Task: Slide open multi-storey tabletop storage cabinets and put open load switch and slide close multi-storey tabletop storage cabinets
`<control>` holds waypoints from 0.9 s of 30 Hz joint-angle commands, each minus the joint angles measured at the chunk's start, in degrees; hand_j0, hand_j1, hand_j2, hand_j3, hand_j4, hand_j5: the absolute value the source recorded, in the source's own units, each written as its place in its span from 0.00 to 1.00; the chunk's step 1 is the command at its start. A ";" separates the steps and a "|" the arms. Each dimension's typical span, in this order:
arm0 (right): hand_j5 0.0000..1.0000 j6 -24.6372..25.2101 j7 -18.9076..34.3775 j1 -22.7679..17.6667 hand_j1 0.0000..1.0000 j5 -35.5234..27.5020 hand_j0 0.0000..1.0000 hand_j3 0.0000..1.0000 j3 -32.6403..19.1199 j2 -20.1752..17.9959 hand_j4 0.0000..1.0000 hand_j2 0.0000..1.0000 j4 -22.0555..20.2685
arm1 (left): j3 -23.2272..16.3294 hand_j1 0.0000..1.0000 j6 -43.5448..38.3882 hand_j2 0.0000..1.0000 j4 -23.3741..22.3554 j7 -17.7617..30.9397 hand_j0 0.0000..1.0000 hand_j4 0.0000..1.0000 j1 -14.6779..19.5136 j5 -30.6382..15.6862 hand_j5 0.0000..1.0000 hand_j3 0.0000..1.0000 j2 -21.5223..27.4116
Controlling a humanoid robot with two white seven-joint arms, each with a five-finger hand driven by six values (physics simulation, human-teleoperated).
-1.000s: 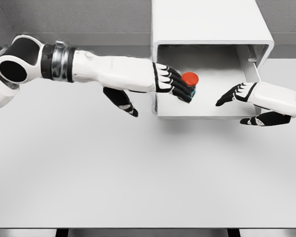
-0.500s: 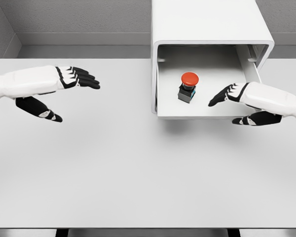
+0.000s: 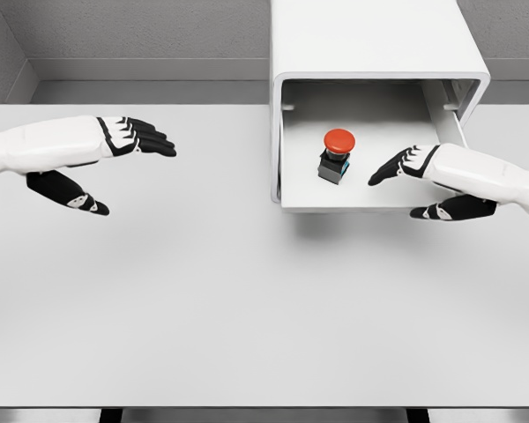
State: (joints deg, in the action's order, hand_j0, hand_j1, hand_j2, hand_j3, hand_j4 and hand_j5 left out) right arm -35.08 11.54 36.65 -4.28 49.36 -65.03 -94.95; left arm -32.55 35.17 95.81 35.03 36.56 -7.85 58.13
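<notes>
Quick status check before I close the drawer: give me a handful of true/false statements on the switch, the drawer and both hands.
1. The load switch stands in the pulled-out drawer. True.
2. The left hand grips the switch. False: it is open, over the table, well left of the cabinet.
3. The right hand is open at the drawer's right side. True.
4. The drawer is shut. False: it is slid out.

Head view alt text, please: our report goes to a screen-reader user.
A red-buttoned load switch stands in the pulled-out drawer of a white tabletop cabinet. The open right hand hovers at the drawer's right front corner. The open left hand hangs over the white table, far to the left.
</notes>
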 commanded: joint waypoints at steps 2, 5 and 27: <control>0.79 0.08 0.06 0.00 0.79 -0.38 0.79 0.79 -0.05 0.78 0.79 0.79 0.91 | 0.03 1.00 -0.17 1.00 -0.01 -0.03 1.00 1.00 0.09 -0.41 1.00 1.00 0.23; 0.79 0.08 0.50 0.09 0.79 -0.38 0.79 0.79 -0.05 0.87 0.79 0.79 1.26 | 0.03 1.00 -0.17 1.00 -0.01 -0.03 1.00 1.00 0.09 -0.41 1.00 1.00 0.14; 0.79 0.08 1.20 2.55 0.79 -0.47 0.79 0.79 -0.05 4.47 0.79 0.79 5.21 | 0.11 1.00 -0.17 1.00 -0.53 -0.03 1.00 1.00 0.17 -0.49 1.00 1.00 0.67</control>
State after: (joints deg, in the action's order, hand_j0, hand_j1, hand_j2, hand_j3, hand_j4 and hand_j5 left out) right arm -35.07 12.73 39.29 -4.34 49.36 -60.68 -90.01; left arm -32.47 35.17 95.35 35.03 36.82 -7.92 58.72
